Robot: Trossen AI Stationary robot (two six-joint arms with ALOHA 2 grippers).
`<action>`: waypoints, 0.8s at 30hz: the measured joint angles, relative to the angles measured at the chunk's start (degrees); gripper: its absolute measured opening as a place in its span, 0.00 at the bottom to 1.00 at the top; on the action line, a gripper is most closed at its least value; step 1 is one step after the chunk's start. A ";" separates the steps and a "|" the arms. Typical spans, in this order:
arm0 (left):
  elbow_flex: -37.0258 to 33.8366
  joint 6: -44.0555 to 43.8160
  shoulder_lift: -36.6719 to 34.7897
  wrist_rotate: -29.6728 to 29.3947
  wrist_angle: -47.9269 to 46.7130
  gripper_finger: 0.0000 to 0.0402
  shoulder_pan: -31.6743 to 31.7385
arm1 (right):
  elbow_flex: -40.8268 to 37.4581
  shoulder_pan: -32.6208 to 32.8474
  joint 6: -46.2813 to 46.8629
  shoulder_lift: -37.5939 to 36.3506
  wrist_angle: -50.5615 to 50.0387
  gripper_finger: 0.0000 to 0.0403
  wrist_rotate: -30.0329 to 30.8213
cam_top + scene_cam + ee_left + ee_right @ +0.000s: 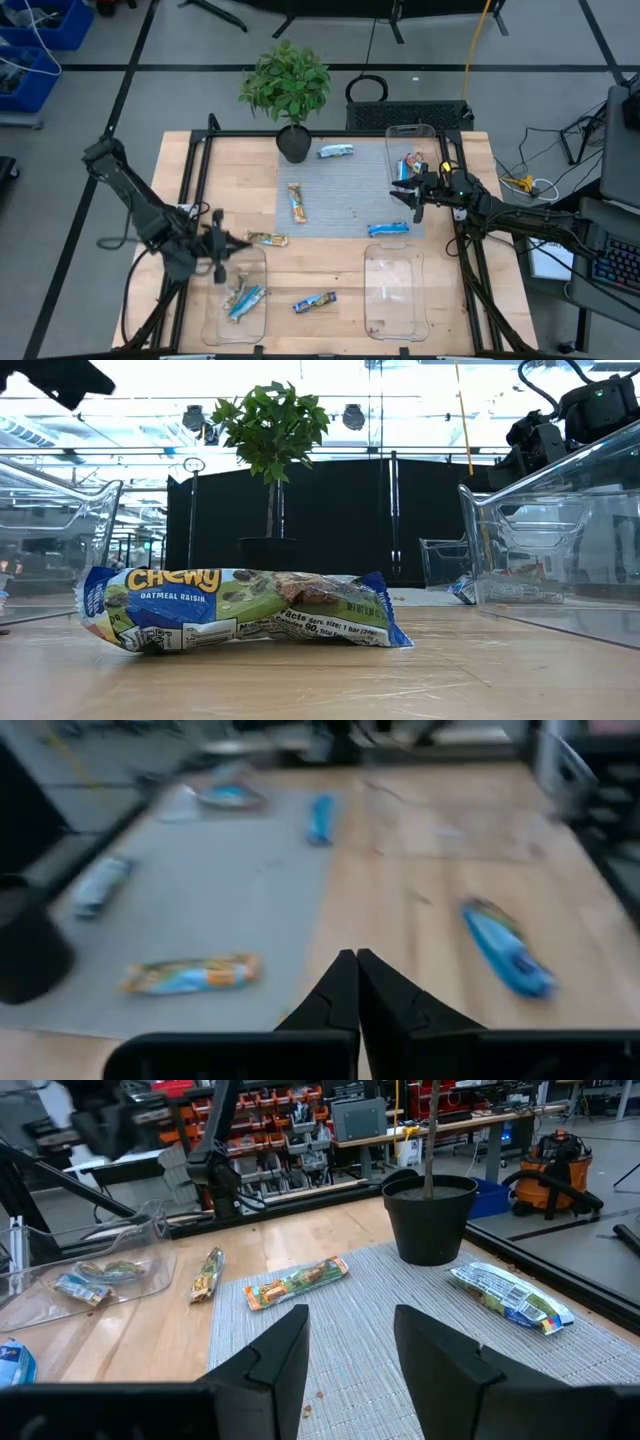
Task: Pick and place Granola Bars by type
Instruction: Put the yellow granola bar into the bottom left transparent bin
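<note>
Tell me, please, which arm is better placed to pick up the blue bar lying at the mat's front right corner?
The right. Its open gripper hovers over the mat just behind that blue bar, while the left gripper, shut, sits across the table by the left tray.

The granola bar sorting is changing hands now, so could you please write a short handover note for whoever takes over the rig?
Left gripper: shut, empty, at the left front tray.
Right gripper: open, empty, beside the back right tray.
Done: bars lie in the left front tray and in the back right tray.
Left: five loose bars: a blue one near the plant pot, an orange one on the grey mat, a blue one at the mat's front edge, one beside the left gripper, one at the front.
The front right tray is empty.
</note>
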 joint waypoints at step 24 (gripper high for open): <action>-10.58 20.00 -14.04 38.54 15.75 0.01 46.43 | -0.01 0.01 -0.02 -0.01 0.83 0.35 0.00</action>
